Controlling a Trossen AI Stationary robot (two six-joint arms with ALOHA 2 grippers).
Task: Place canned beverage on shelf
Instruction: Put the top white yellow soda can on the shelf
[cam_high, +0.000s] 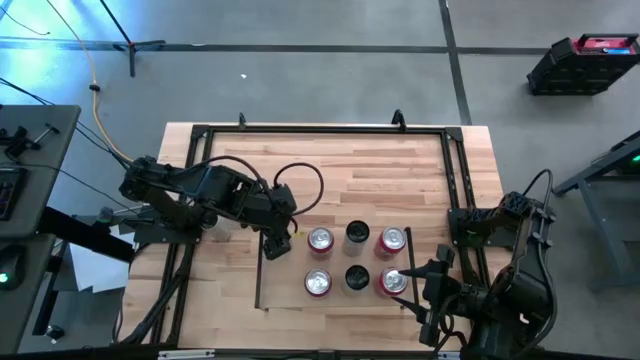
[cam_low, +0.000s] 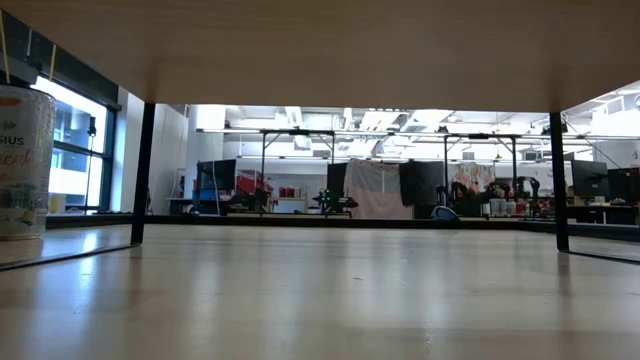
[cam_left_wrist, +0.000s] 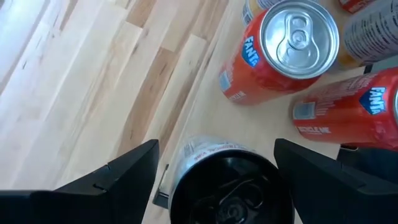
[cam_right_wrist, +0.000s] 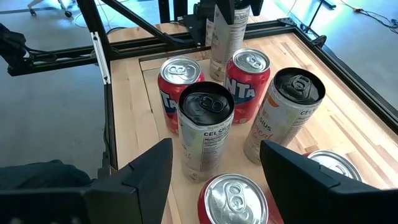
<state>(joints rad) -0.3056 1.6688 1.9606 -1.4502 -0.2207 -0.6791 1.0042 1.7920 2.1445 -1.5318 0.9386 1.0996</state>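
Observation:
Several cans, red Fanta (cam_high: 320, 240) and black-topped ones (cam_high: 357, 235), stand upright on the shelf (cam_high: 285, 292), a pale-wood panel raised above the table. My left gripper (cam_high: 275, 242) is at the shelf's left rail, shut on a silver black-topped can (cam_left_wrist: 230, 186) that the gripper hides in the high view. In the right wrist view this can (cam_right_wrist: 227, 43) stands upright behind the others. My right gripper (cam_right_wrist: 216, 149) is open at the shelf's near right corner, above and beside a red can (cam_right_wrist: 235, 199), touching nothing. My left gripper has the silver can between its two fingers (cam_left_wrist: 134, 171), one on each side of the wall just below the black top (cam_left_wrist: 186, 152). The fingers come from above, slanting down. The can is upright; whether its base stands on the shelf I cannot tell.
In the low view another pale can (cam_low: 25, 160) stands on the tabletop (cam_low: 320, 300) left of the shelf's dark leg (cam_low: 140, 170), under the level of the shelf's underside (cam_low: 320, 40). A black tube frame (cam_high: 320, 130) runs round the tabletop. Bare wood (cam_high: 350, 180) lies beyond the shelf.

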